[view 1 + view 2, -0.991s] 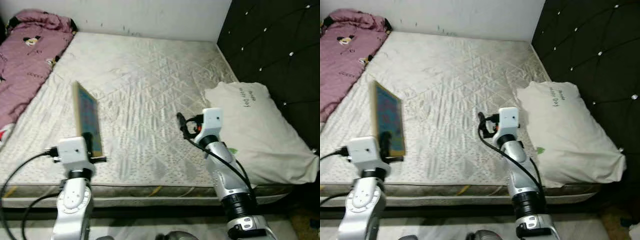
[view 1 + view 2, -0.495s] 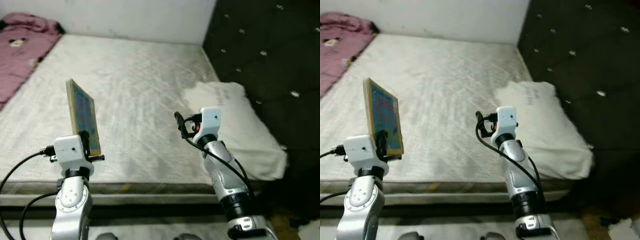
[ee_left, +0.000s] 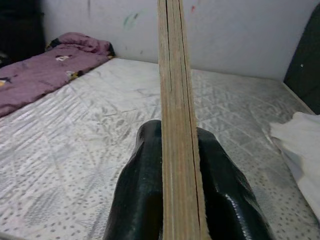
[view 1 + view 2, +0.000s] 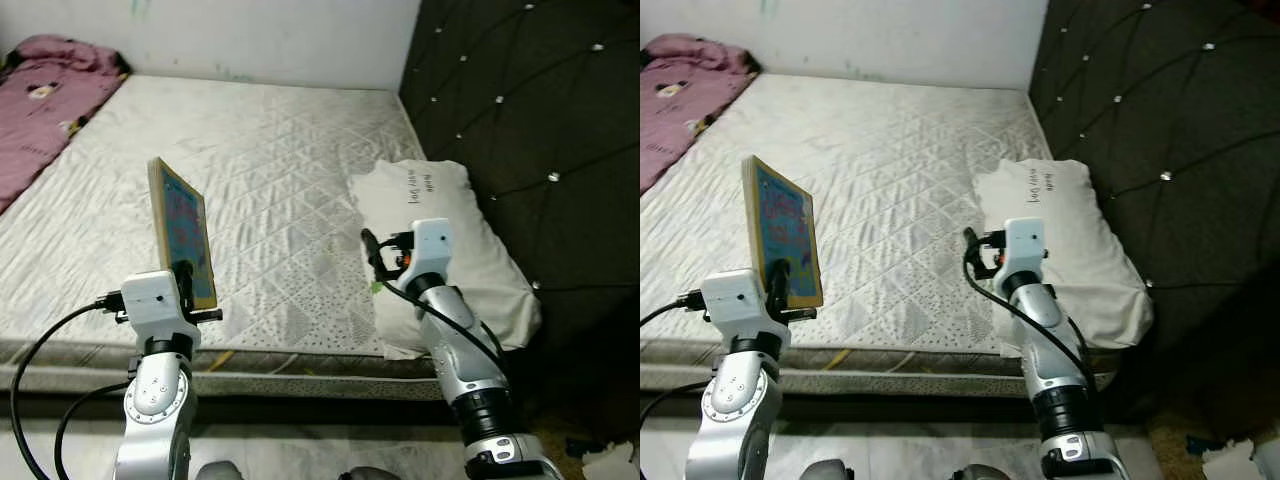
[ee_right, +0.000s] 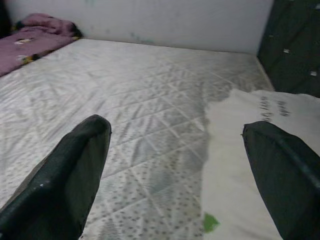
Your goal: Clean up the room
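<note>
Here, at lower left of the frame, the left tool clamps a thin book upright by its bottom edge, carrying it above the mattress. Centre right, the right tool gapes wide, free, near the pillow.

Even indoor light — sharp, shadowless

The white pillow carries a short line of dark handwriting-style print near its upper end, too small to read, and the colourful cover of the book shows no legible words.
</note>
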